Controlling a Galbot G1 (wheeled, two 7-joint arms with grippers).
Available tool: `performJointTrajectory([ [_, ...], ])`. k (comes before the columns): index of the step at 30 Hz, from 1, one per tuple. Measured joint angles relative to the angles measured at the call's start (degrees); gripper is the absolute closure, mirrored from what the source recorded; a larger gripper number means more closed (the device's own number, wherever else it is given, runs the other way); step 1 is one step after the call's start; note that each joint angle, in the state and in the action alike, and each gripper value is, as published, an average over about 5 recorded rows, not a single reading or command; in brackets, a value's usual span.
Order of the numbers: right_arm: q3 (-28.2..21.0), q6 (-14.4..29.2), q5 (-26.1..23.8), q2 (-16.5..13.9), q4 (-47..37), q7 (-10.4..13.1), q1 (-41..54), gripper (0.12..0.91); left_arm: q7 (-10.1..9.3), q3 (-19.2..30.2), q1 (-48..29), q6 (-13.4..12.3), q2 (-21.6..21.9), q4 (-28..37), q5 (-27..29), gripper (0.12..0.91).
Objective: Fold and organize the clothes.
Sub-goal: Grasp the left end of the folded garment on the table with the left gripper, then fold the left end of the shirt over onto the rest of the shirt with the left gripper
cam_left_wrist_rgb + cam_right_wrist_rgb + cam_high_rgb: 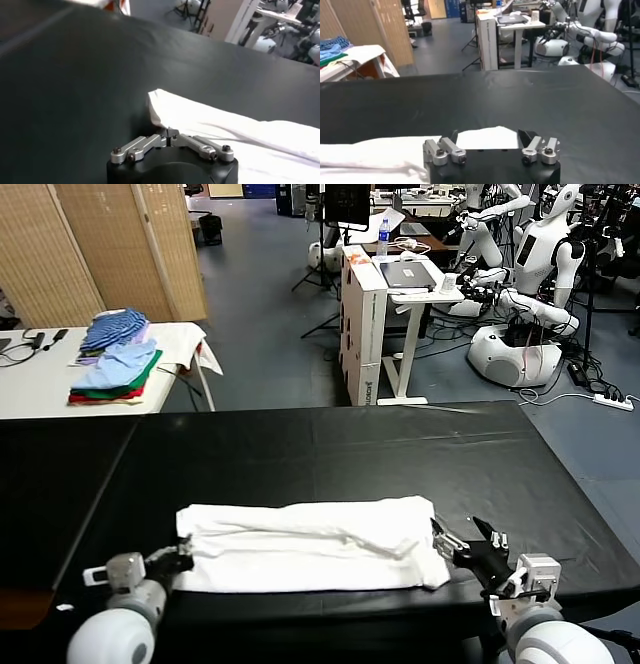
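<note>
Head view: left pincer (183,559) clamped on T-shirt (310,544) edge.

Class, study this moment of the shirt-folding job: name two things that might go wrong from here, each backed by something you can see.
1. The left gripper is shut on only a thin edge of the white T-shirt; lifting may let the cloth slip out.
2. The right gripper stands open at the shirt's other end, holding nothing. If the left arm pulls first, the fold may skew or the shirt may drag across the black table.
</note>
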Motion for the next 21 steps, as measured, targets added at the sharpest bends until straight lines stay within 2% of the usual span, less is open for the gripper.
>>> performJointTrajectory([
  [6, 0.1, 0.0, 0.0, 0.6, -0.2, 0.0, 0.0, 0.118, 1.82, -3.9, -0.4, -0.1, 4.4, -0.5, 6.8, 0.882],
  [10, 0.5, 0.1, 0.0, 1.0, -0.3, 0.2, -0.4, 0.118, 3.44, -4.9, 0.4, 1.6, 6.4, -2.7, 7.2, 0.882],
  [15, 1.3, 0.2, -0.1, 1.4, -0.2, 0.2, -1.2, 0.118, 4.20, -3.6, 0.5, 3.1, 7.5, -7.5, 1.9, 0.882],
  [21, 1.6, 0.3, -1.0, 2.8, 0.2, 0.2, -2.5, 0.118, 2.40, -0.5, -1.7, 3.1, 8.2, -11.9, -9.6, 0.882],
])
